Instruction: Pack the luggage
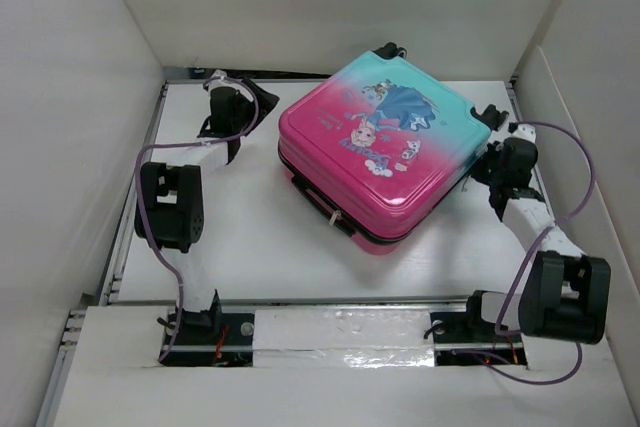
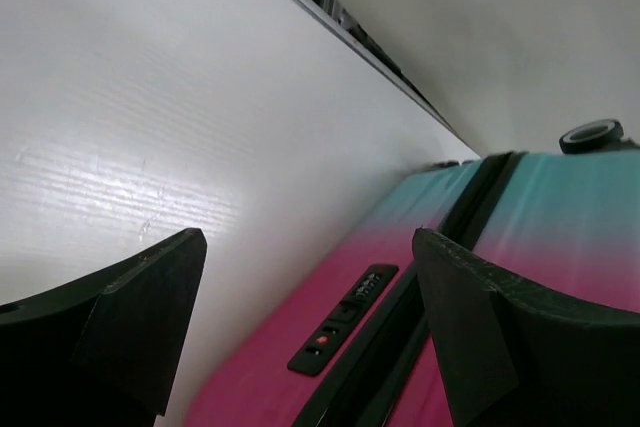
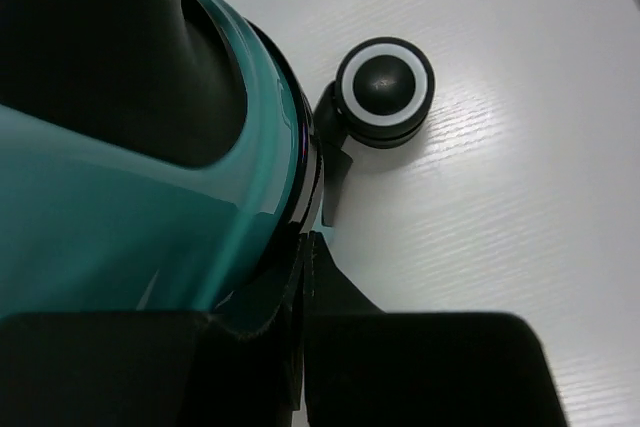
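While the luggage (image 1: 385, 152) lies flat and zipped shut on the white surface (image 1: 250, 247), in the upper middle of the top view and turned corner-on, with its pink end toward the lower left and its teal end toward the upper right, the two arms flank it. The left arm (image 1: 170, 207) reaches up the left side of the frame, and the left jaws stand wide apart just beside the suitcase's left corner, touching nothing. In the left wrist view their dark fingers (image 2: 130, 317) sit at the lower corners, and the gap between them shows the pink-to-teal side wall with its black combination lock (image 2: 345, 317) and the black zipper trim (image 2: 455, 207). The right arm (image 1: 560, 292) comes in from the lower right, and the right jaws are closed tight at the suitcase's right corner. In the right wrist view their black fingers (image 3: 400, 367) meet at the bottom of the frame, tips against the zipper trim of the teal shell, near a black-and-white wheel (image 3: 385, 92) at upper centre. Whether they pinch anything there cannot be told.
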{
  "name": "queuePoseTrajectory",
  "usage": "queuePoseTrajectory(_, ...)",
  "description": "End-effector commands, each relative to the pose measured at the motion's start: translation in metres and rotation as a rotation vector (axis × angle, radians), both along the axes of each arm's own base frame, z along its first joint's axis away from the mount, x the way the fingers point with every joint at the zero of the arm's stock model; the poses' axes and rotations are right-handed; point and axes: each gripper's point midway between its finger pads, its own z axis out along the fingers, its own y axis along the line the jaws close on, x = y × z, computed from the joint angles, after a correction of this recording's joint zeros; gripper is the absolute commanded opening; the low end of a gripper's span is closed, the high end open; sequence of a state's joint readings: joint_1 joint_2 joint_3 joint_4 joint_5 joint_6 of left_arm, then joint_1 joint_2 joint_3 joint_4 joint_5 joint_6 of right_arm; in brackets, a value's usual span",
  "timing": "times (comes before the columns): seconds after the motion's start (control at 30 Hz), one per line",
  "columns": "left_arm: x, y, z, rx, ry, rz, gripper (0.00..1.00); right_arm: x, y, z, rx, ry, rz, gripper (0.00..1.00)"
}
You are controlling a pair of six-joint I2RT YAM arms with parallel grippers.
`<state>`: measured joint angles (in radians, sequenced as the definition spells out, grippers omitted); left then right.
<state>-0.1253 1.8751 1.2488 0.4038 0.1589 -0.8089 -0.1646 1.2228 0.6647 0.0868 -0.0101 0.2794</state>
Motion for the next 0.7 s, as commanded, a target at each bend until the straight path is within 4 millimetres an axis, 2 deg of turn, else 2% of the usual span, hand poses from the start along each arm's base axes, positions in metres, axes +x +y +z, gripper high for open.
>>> queuePoseTrajectory(0.0, -0.01, -0.005, 0.016, -0.025, -0.082, -0.03, 0.82, 0.046, 0.036, 0.054, -0.016, -0.159, 0.183, 0.0)
queuePoseTrajectory(0.03, -0.013, -0.003, 0.021, -0.032, -0.107, -0.023, 0.82, 0.053, 0.042, 0.048, -0.013, -0.142, 0.212, 0.0)
queuePoseTrajectory(0.07, -0.017, -0.001, 0.016, -0.03, -0.103, -0.01, 0.82, 0.059, 0.056, 0.052, -0.009, -0.157, 0.265, 0.0)
queuePoseTrajectory(0.1, -0.029, 0.001, -0.004, -0.035, -0.064, -0.001, 0.82, 0.07, 0.06, 0.065, -0.022, -0.191, 0.282, 0.0)
queuePoseTrajectory(0.13, -0.034, 0.002, 0.0, -0.047, -0.092, 0.004, 0.82, 0.076, 0.061, 0.066, -0.026, -0.187, 0.292, 0.0)
queuePoseTrajectory(0.17, -0.04, -0.002, -0.007, -0.059, -0.087, 0.001, 0.82, 0.082, 0.069, 0.059, -0.016, -0.169, 0.326, 0.0)
queuePoseTrajectory(0.2, -0.053, -0.007, -0.027, -0.069, -0.053, -0.009, 0.82, 0.093, 0.075, 0.073, -0.014, -0.217, 0.351, 0.0)
queuePoseTrajectory(0.23, -0.055, -0.012, -0.028, -0.096, -0.073, -0.012, 0.82, 0.099, 0.078, 0.074, -0.008, -0.224, 0.366, 0.0)
queuePoseTrajectory(0.3, -0.063, -0.017, -0.045, -0.093, -0.047, -0.024, 0.82, 0.107, 0.085, 0.061, -0.011, -0.18, 0.407, 0.0)
queuePoseTrajectory(0.33, -0.068, -0.024, -0.055, -0.087, -0.025, -0.043, 0.82, 0.112, 0.091, 0.066, -0.013, -0.192, 0.426, 0.0)
queuePoseTrajectory(0.4, -0.081, -0.025, -0.068, -0.099, -0.007, -0.056, 0.81, 0.119, 0.099, 0.061, -0.005, -0.195, 0.447, 0.0)
queuePoseTrajectory(0.47, -0.086, -0.031, -0.063, -0.105, -0.033, -0.076, 0.8, 0.124, 0.104, 0.062, 0.0, -0.203, 0.456, 0.0)
queuePoseTrajectory(0.5, -0.089, -0.034, -0.062, -0.098, -0.036, -0.086, 0.81, 0.128, 0.105, 0.056, 0.007, -0.193, 0.459, 0.0)
queuePoseTrajectory(0.57, -0.101, -0.046, -0.054, -0.072, -0.061, -0.11, 0.8, 0.134, 0.114, 0.058, 0.006, -0.199, 0.479, 0.0)
queuePoseTrajectory(0.6, -0.113, -0.049, -0.058, -0.06, -0.051, -0.114, 0.8, 0.136, 0.115, 0.057, 0.004, -0.2, 0.486, 0.0)
queuePoseTrajectory(0.63, -0.119, -0.053, -0.044, -0.058, -0.089, -0.12, 0.8, 0.138, 0.122, 0.051, 0.002, -0.187, 0.506, 0.0)
queuePoseTrajectory(0.67, -0.125, -0.055, -0.043, -0.048, -0.094, -0.115, 0.8, 0.14, 0.128, 0.051, -0.001, -0.187, 0.523, 0.0)
